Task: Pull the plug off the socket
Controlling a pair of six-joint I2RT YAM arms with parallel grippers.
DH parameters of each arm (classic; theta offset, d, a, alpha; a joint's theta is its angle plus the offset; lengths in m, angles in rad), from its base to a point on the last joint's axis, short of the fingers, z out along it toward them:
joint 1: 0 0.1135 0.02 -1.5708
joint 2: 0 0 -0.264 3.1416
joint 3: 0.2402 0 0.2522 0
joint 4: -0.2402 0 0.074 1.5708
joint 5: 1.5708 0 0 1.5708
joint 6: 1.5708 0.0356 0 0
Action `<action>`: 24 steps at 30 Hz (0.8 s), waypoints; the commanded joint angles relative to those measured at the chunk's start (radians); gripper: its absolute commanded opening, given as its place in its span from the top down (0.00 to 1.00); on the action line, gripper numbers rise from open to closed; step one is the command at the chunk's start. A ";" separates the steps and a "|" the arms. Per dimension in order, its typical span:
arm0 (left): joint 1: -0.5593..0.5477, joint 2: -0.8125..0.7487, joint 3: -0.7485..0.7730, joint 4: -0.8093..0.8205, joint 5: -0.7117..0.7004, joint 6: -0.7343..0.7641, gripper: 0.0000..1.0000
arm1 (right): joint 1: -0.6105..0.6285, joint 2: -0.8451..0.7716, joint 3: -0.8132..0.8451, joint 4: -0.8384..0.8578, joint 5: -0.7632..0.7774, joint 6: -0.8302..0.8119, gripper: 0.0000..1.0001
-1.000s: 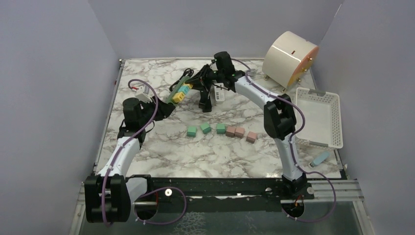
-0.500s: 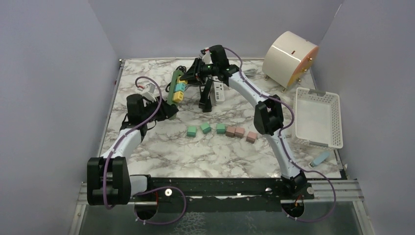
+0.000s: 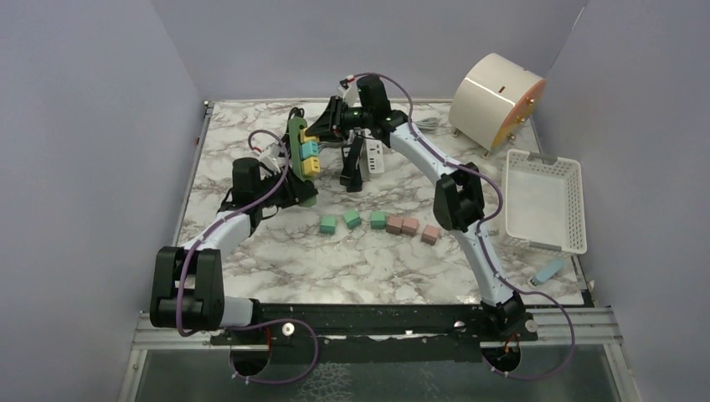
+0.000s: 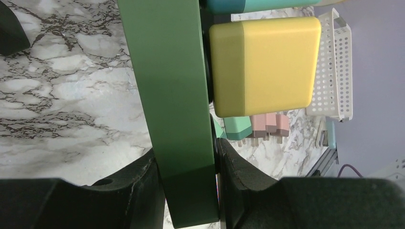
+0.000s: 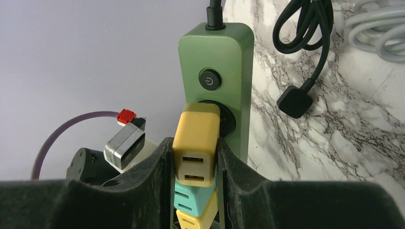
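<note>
Your left jaws are squeezed shut on the near end of the green power strip (image 3: 299, 144). Your right jaws sit tight against both sides of the top yellow plug (image 5: 196, 138).

From above, the power strip is at about 11 o'clock from the middle of the table (image 3: 251, 243). It runs from 12 to 6. The left gripper (image 3: 295, 191) has it by the 6 o'clock end. I think that is so the strip cannot slide away when you pull. The right gripper (image 3: 322, 130) reaches in from 3 o'clock. Under the plug it holds sit a teal plug (image 3: 308, 149) and a bottom yellow plug (image 3: 311, 164). Some loose plugs (image 3: 377, 222) lie in a row at 5 o'clock from the strip, well apart from it. A white basket (image 3: 569, 172) is out at 3 o'clock.

From the left wrist, the fingers (image 4: 138, 176) press on both sides of the strip. The bottom yellow plug is just beside them at 1 o'clock. So your hold is below all the plugs and blocks none.

From the right wrist, the top yellow plug sits over the socket just under the round button (image 5: 210, 80). The teal plug is at 6 o'clock from it. A black cord (image 5: 305, 47) lies at 2 o'clock on the table. I cannot tell if the pins have started to come out.

Next you likely need a straight pull away from the strip's face. A crooked pull could tug the strip out of your left hold.
</note>
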 commanded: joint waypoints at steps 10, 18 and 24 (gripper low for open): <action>-0.032 -0.117 0.055 -0.087 -0.471 0.020 1.00 | 0.091 -0.213 0.047 -0.397 0.155 -0.397 0.99; -0.032 -0.131 0.063 -0.128 -0.691 0.006 1.00 | 0.091 -0.311 0.065 -0.489 0.342 -0.490 0.99; -0.031 -0.098 0.093 -0.094 -0.689 0.024 1.00 | 0.086 -0.342 -0.068 -0.324 0.070 -0.436 0.99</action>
